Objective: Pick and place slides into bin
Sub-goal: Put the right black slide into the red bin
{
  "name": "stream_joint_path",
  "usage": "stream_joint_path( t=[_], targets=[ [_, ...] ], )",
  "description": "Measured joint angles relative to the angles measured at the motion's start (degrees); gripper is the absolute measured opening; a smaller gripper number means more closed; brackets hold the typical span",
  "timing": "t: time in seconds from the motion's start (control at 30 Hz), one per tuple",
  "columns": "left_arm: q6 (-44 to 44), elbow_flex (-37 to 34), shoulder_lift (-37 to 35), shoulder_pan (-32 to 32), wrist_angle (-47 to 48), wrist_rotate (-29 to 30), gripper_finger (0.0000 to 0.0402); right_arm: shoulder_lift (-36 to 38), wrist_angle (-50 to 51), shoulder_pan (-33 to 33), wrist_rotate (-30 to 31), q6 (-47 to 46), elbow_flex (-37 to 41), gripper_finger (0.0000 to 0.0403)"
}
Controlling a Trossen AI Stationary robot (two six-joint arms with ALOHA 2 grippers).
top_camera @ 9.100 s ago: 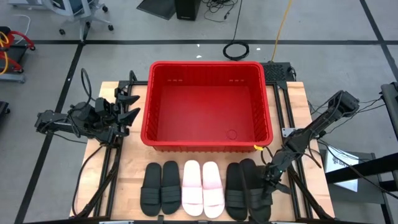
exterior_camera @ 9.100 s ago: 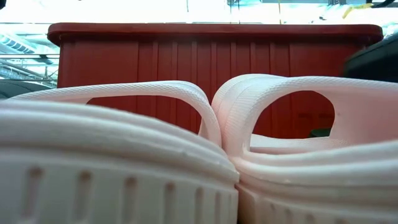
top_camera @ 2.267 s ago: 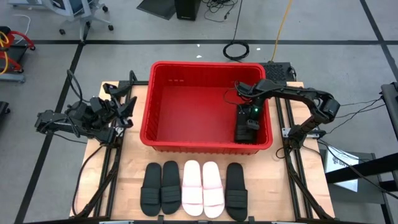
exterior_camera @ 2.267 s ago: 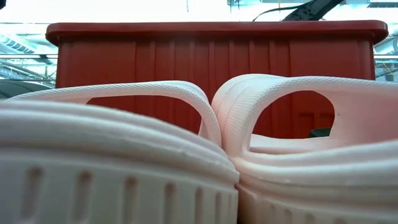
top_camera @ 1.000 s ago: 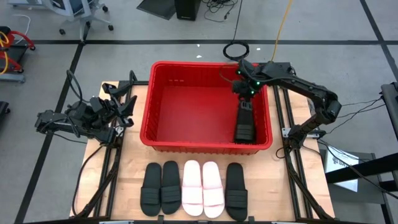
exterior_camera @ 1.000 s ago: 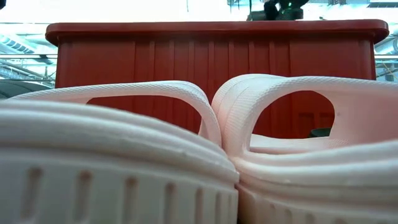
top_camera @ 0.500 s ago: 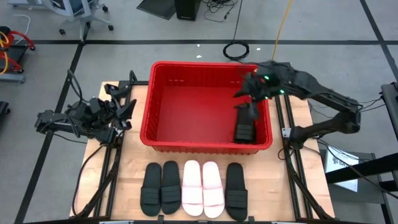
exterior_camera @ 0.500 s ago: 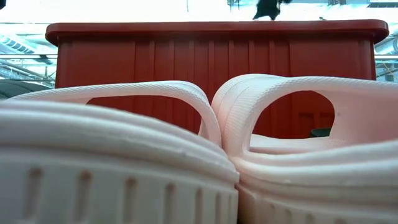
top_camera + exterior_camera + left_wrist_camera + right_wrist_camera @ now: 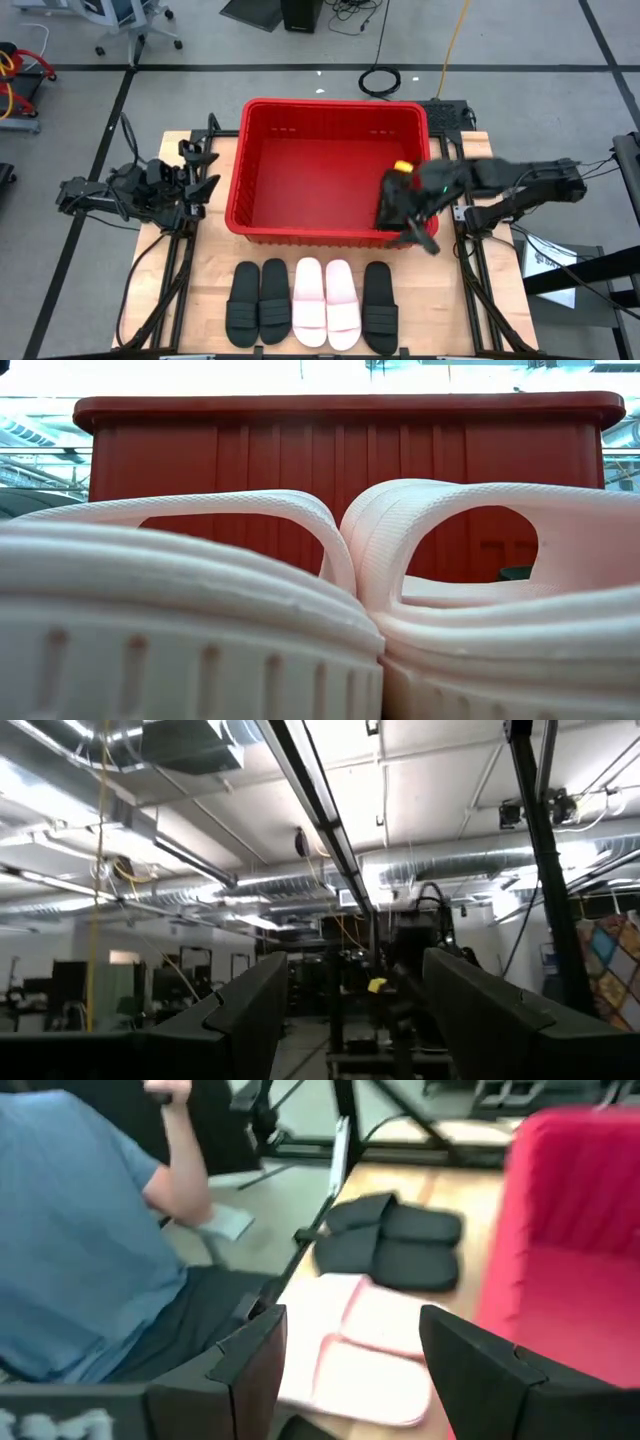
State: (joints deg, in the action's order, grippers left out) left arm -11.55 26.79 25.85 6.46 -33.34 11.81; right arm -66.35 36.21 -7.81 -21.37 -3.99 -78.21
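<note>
We see the bin [image 9: 335, 108] standing at the far middle of the worktop [image 9: 477, 160]; one black slide [image 9: 390, 208] lies inside it against its right wall, long axis running from the near wall toward the far wall, though which end is the toe we cannot tell, since the right arm blurs over it. Five more slides lie in a row on the worktop in front of the bin, side by side, each with its long axis pointing toward the bin: a black pair [image 9: 259, 301] at the left, the pale pink pair [image 9: 324, 302] in the middle, a single black slide [image 9: 378, 305] at the right. The right gripper [image 9: 412, 222] hangs over the bin's near right corner, above the slide inside it; its fingers [image 9: 250, 1372] stand wide apart and hold nothing, and in its wrist view the pink and black slides lie beyond the fingers, well apart from them, with a person in a blue top [image 9: 75, 1240] beside the worktop. The left gripper [image 9: 200, 172] waits at the left side of the worktop, just beside the bin's left wall; its fingers [image 9: 240, 1010] are spread wide and empty.
</note>
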Motion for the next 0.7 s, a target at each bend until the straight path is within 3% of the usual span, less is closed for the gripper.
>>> stream_joint_path(
  t=[0.13,0.43,0.6,0.7],
  targets=[
    [3.3,0.0,0.0,0.0,2.2,-0.6,0.0241,0.0,-8.3,-4.9,0.1,-5.3,9.5,0.0219],
    [9.8,0.0,0.0,0.0,3.1,-11.6,0.0241,-0.2,-35.2,-15.2,0.6,-24.5,29.9,0.0216],
    [11.7,0.0,0.0,0.0,4.0,-12.3,0.0241,-0.5,-45.2,-20.8,6.4,-28.8,36.5,0.0215],
    [12.1,0.0,0.0,0.0,4.5,-12.3,0.0241,-0.6,-45.8,-23.6,10.1,-29.8,38.0,0.0213]
  ],
)
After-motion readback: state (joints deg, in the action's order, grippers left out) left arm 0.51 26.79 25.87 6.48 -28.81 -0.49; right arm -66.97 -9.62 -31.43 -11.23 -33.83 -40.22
